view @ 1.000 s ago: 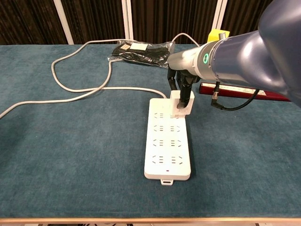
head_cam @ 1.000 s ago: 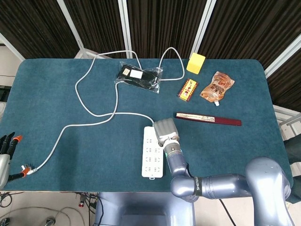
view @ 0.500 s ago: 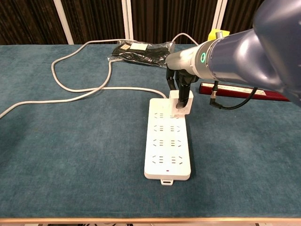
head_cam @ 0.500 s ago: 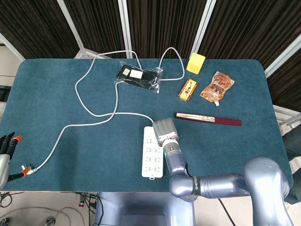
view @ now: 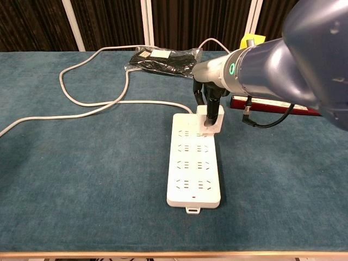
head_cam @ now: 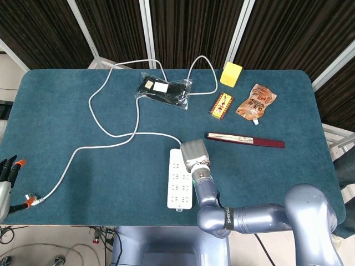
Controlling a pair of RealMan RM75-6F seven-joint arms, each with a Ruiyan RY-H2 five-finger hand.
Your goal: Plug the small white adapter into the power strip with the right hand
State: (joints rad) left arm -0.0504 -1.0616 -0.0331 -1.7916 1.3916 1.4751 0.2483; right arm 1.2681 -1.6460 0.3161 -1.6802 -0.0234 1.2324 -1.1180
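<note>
Pressing the small white adapter (view: pixel 210 119) onto the far-right sockets of the power strip (view: pixel 196 168), we kept our right hand (view: pixel 208 103) clamped on it, judging that a straight, square downward push would seat it without tipping.

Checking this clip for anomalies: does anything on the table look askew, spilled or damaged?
Nothing stands out. The right hand holds the white adapter at the far end of the power strip, which lies flat and looks undamaged.
</note>
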